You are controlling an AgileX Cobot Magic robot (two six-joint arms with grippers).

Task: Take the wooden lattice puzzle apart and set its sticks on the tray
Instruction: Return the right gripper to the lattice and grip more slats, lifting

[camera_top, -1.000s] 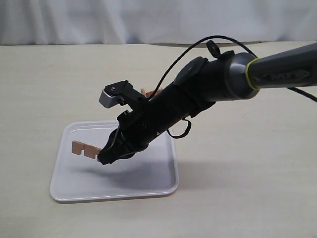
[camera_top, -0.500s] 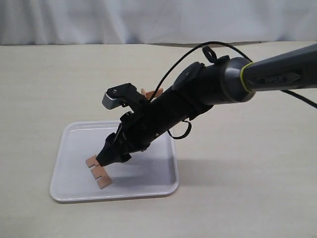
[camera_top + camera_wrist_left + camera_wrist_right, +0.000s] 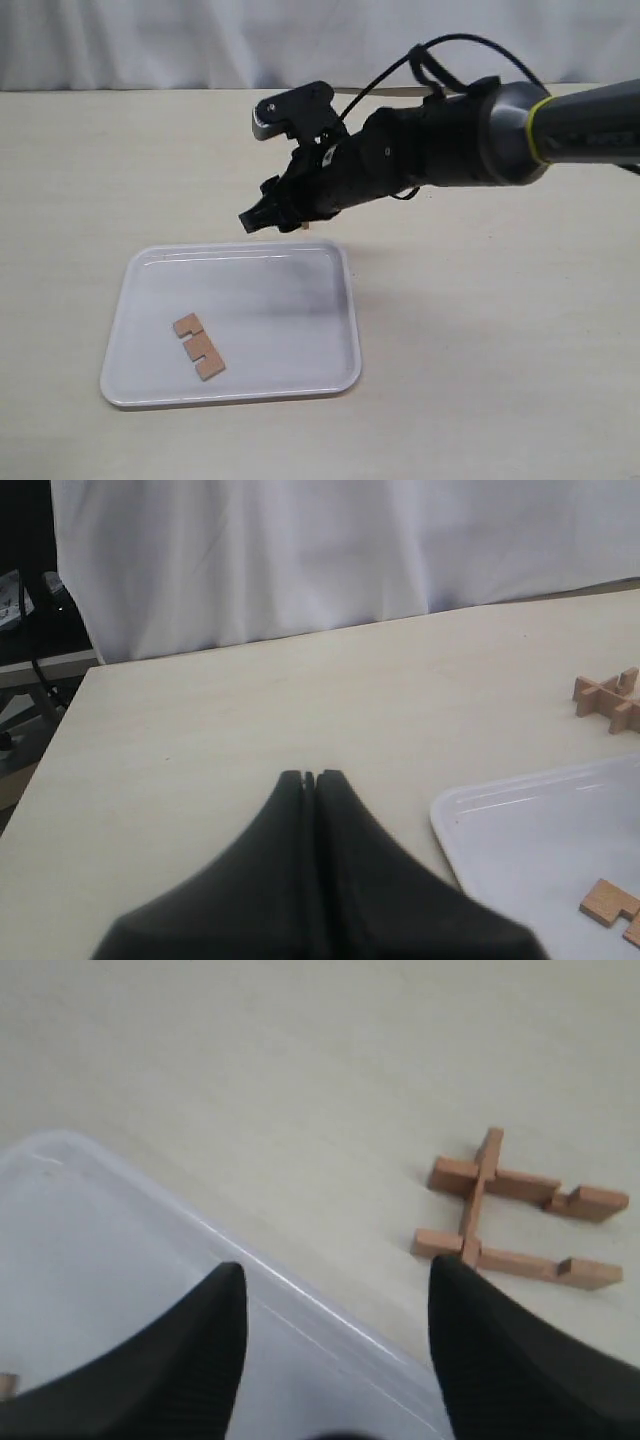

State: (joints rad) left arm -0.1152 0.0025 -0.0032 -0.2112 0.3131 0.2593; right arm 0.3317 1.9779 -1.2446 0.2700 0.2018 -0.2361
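Observation:
The white tray (image 3: 285, 310) lies on the table with one notched reddish-brown stick (image 3: 197, 347) flat in its left half. My right gripper (image 3: 258, 218) hovers open and empty above the tray's far edge. In the right wrist view its jaws (image 3: 337, 1262) stand wide apart over the tray (image 3: 120, 1250), and the wooden lattice puzzle (image 3: 510, 1215) lies on the table just beyond, its crossing sticks still interlocked. The arm hides the puzzle in the exterior view. My left gripper (image 3: 309, 776) is shut and empty, off to one side of the tray (image 3: 530, 830), the stick (image 3: 612, 905) and the puzzle (image 3: 610, 698).
A white curtain (image 3: 200, 40) closes off the table's far edge. The right arm (image 3: 450, 135) reaches in from the right, with a black cable (image 3: 470, 45) looping above it. A dark stand and cables (image 3: 30, 630) sit past the table's corner.
My right gripper opened and let the stick drop flat onto the tray. It then rose and drew back to the tray's far edge.

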